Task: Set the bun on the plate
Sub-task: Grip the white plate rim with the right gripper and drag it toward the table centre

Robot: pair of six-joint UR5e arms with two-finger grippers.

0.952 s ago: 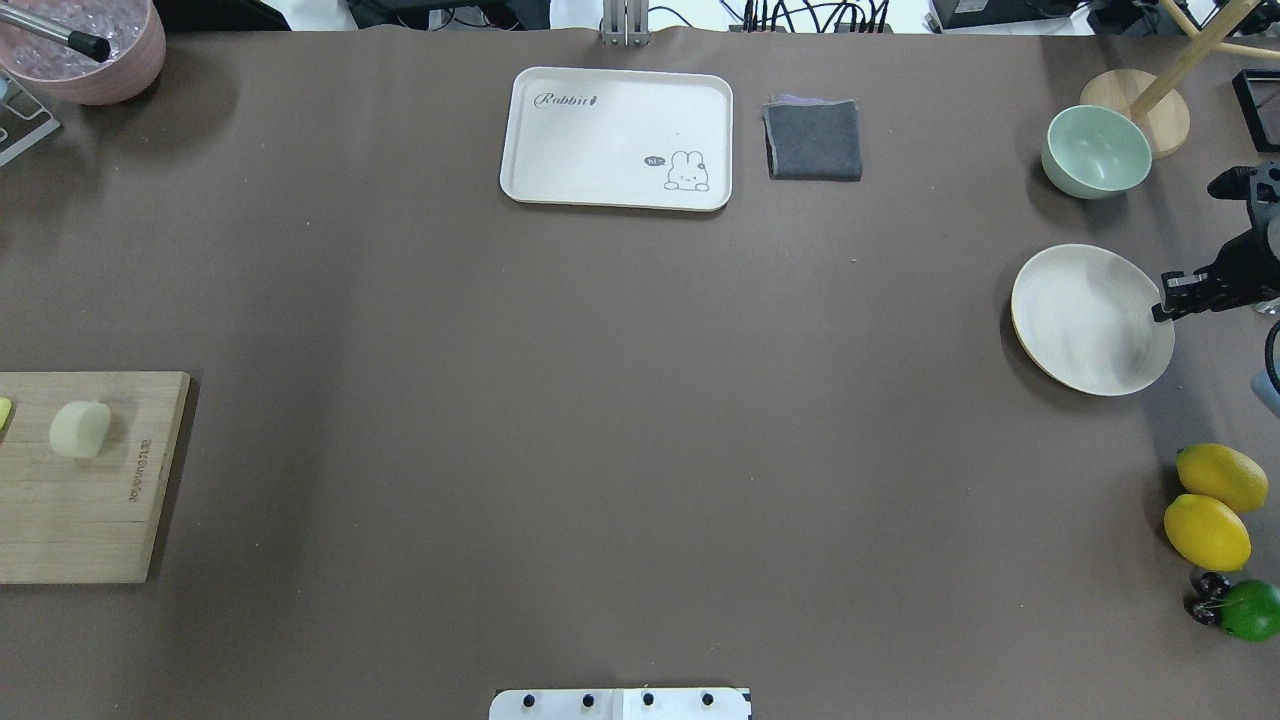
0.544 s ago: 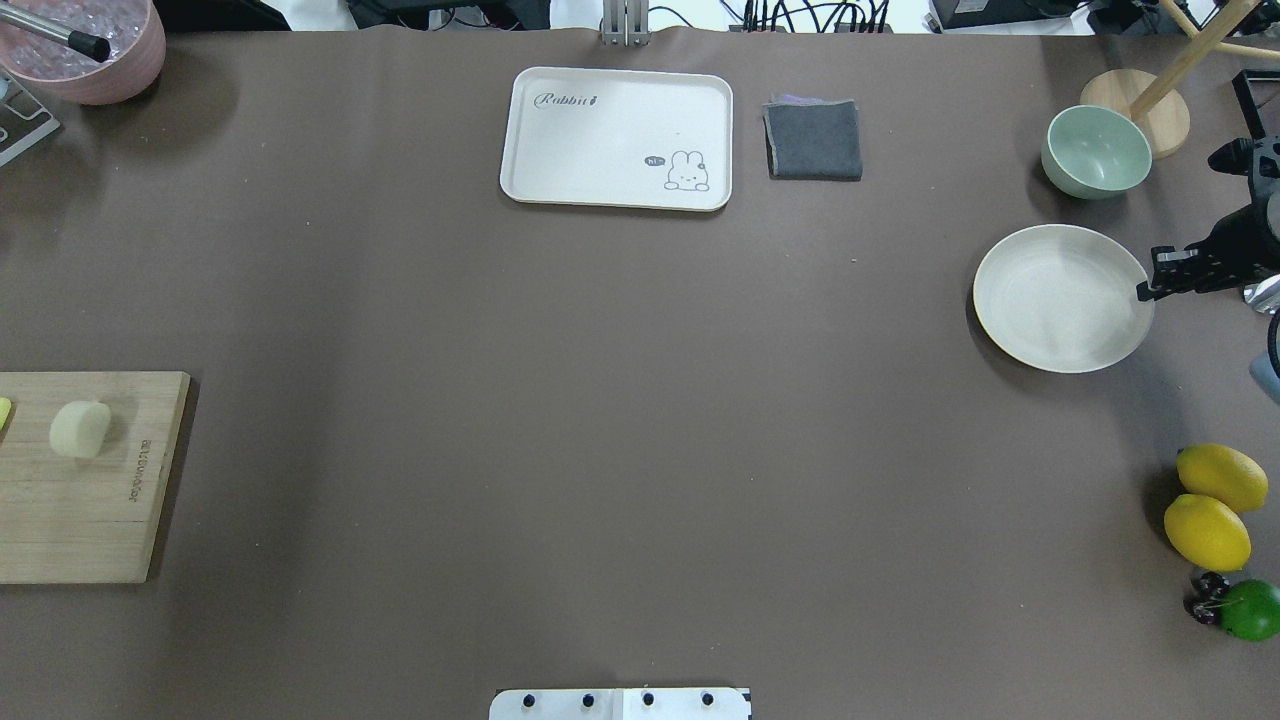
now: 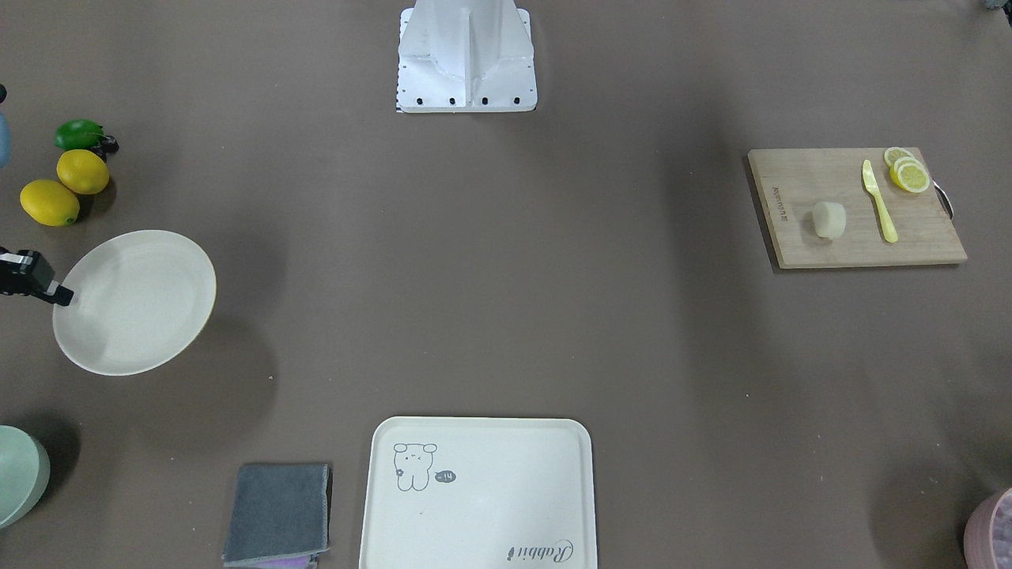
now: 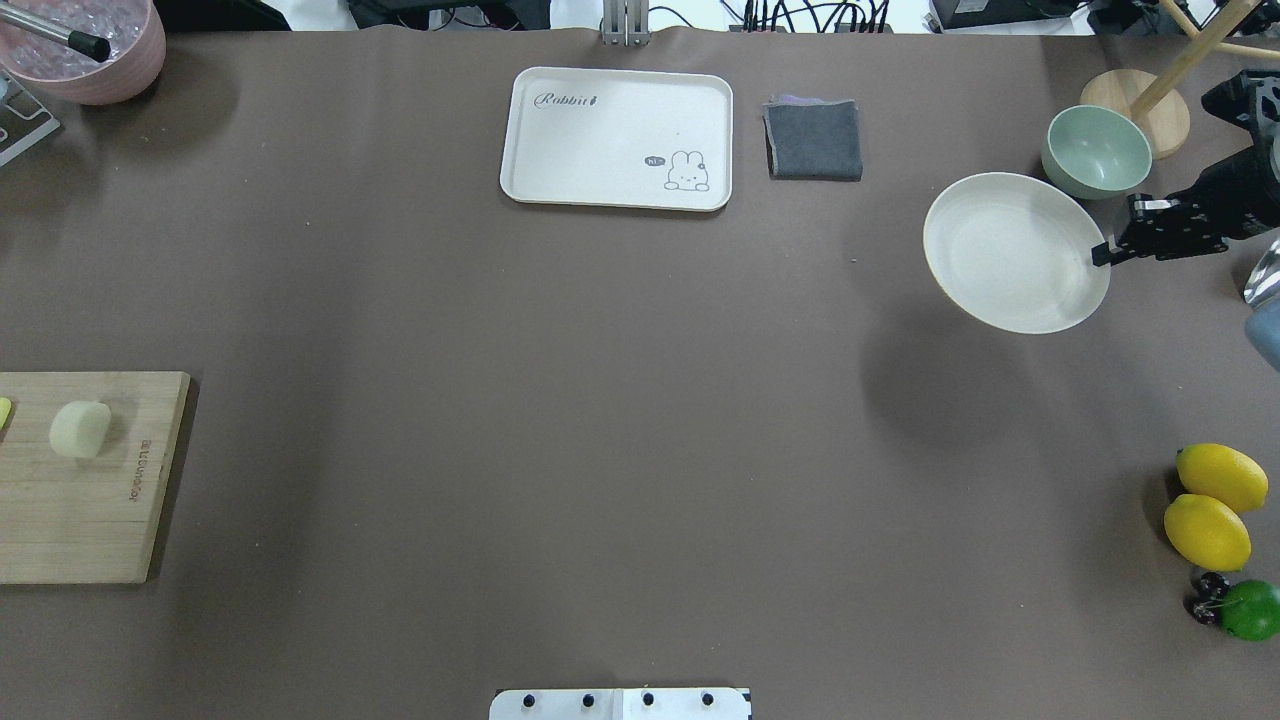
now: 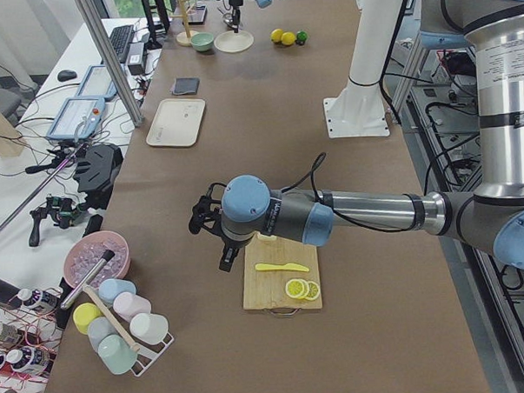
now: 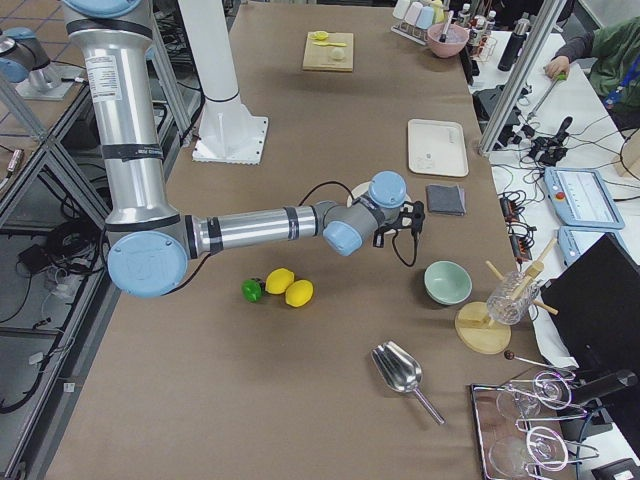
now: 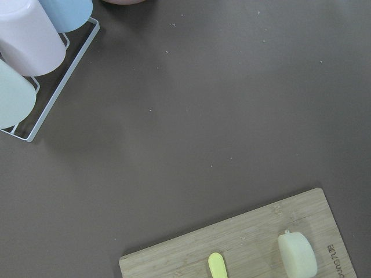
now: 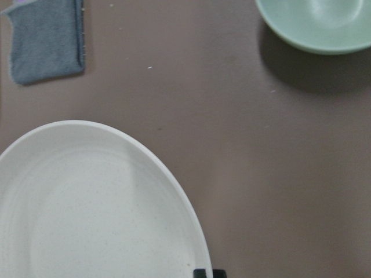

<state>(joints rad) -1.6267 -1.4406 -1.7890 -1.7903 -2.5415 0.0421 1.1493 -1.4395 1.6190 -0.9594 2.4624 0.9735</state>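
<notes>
Fig.: Right end effector (image 4: 1104, 254), far right of the overhead view, is closed on the right-hand rim of the plate (image 4: 1010, 255). Plate appears held clear of the bench (image 4: 600, 400), judging by its shadow offset to the lower left; green bowl (image 4: 1097, 150) sits just upper right of it. Bun (image 4: 80, 429) lies on the wooden cutting board (image 4: 90, 520) at the left edge, well apart from the plate, w/ a yellow knife (image 3: 879, 201) and lemon slices (image 3: 908, 172) alongside. Left end effector (image 5: 217, 244) hangs near the board, wide open. Progress: early. Bun not yet grasped, plate empty; remaining: set plate down, pick bun, transfer
</notes>
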